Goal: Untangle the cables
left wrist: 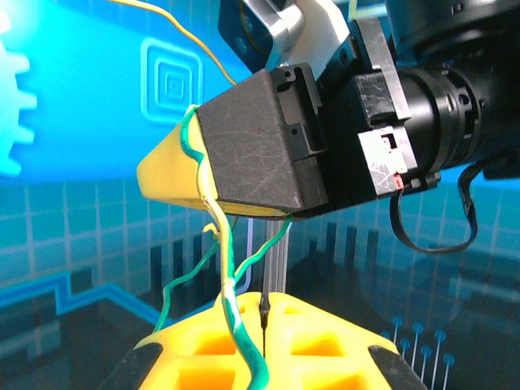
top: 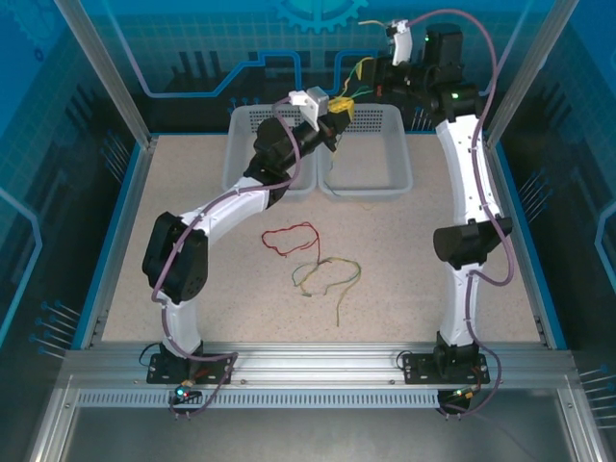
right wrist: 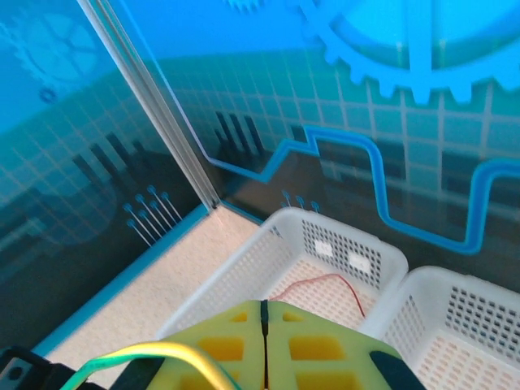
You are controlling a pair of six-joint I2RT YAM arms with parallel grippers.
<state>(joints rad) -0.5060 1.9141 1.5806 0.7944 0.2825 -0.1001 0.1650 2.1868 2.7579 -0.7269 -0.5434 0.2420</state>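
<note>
**A:** How do the hands stand?

**B:** The left hand [left wrist: 266, 331] is pinched shut on a yellow-green cable [left wrist: 221, 244]. The right hand [left wrist: 197, 175], just above it, is clamped on the same strand.

**A:** So how does the cable lie?

**B:** It's a short span running hand to hand, with slack loops hanging beside it. Any pull apart would run along that line, I'd judge.

**A:** And the rest?

**B:** Down on the bench [top: 192, 192], well back toward the arm bases, lie a red cable [top: 289, 236] and loose yellow-green cables [top: 327, 274]. They sit near each other, and whether they cross I cannot tell. The left arm is nearer to them.

**A:** What else is in the room?

**B:** White baskets [top: 366, 183] sit under the hands. One basket holds a red wire [right wrist: 325, 283].
</note>
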